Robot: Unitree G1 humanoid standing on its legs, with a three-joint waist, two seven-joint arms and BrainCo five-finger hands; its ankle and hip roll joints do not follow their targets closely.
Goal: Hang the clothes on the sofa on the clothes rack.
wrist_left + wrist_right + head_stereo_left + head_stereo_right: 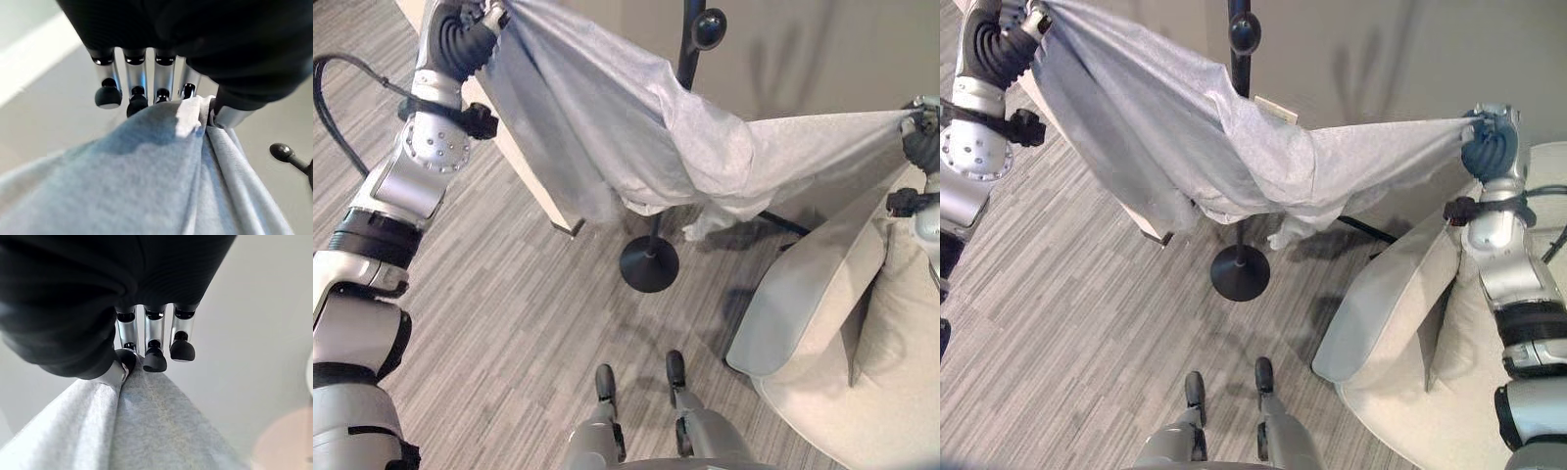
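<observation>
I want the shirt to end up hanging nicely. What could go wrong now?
Both hands, left hand and right hand, pinch just the edges of the grey garment, so it might slip free. It sags in front of the clothes rack, not on a knob, so it may miss and drop to the floor.

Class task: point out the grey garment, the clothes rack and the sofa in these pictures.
grey garment (607, 127): left eye view, stretched cloth left of the pole.
clothes rack (649, 262): left eye view, round black base.
sofa (1381, 304): right eye view, pale arm cushion.
</observation>
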